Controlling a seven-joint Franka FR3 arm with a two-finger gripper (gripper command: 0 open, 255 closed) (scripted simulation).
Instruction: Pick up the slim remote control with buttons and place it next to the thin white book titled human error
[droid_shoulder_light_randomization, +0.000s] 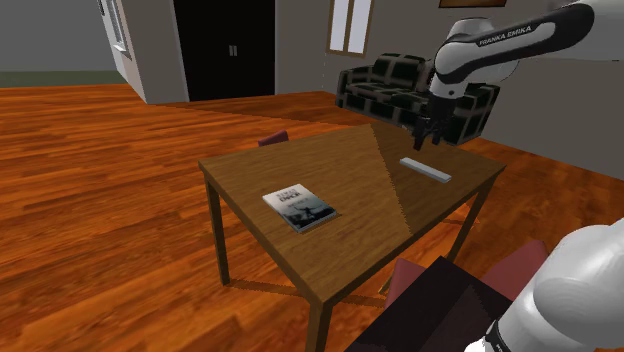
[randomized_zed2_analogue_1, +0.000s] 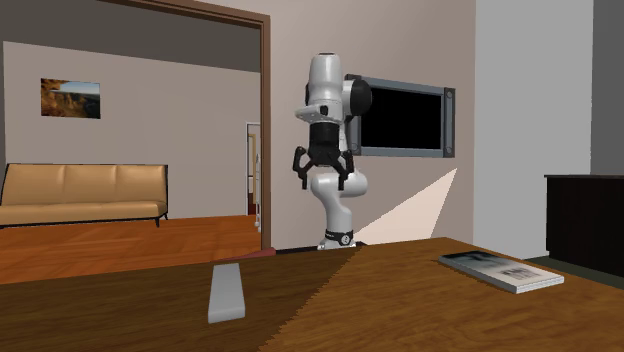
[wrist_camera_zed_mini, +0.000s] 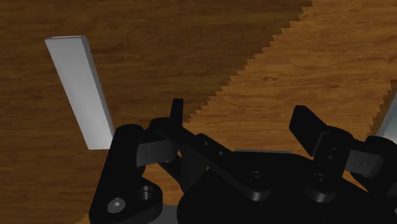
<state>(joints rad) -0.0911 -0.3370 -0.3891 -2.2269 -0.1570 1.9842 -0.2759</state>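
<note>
Gripper (droid_shoulder_light_randomization: 425, 136) in shoulder view: wide apart, nothing held, hanging above the table (droid_shoulder_light_randomization: 335, 165), over its far right part. Just below and beside it, flat on the wood, the remote (droid_shoulder_light_randomization: 426, 170), drawn plain pale grey, no buttons discernible. Well apart from it, nearer the table's middle and toward the shoulder view's left, the book (droid_shoulder_light_randomization: 299, 208), flat, cover up. Behind the table, a dark checked sofa (droid_shoulder_light_randomization: 395, 85).

Second exterior view: gripper (randomized_zed2_analogue_1: 324, 180) pointing down, fingers (randomized_zed2_analogue_1: 301, 176) spread, empty, well above the tabletop (randomized_zed2_analogue_1: 400, 310). Remote (randomized_zed2_analogue_1: 227, 290) flat at the second exterior view's left, one short end toward the camera. Book (randomized_zed2_analogue_1: 500, 270) flat at the right, well apart from the remote. On the wall behind the arm, a black screen (randomized_zed2_analogue_1: 400, 118); further left, a tan sofa (randomized_zed2_analogue_1: 80, 195).

Wrist view: gripper (wrist_camera_zed_mini: 240, 119) open, bare wood between the fingers (wrist_camera_zed_mini: 176, 113). Remote (wrist_camera_zed_mini: 81, 89) outside one finger, not between them, not touched.
</note>
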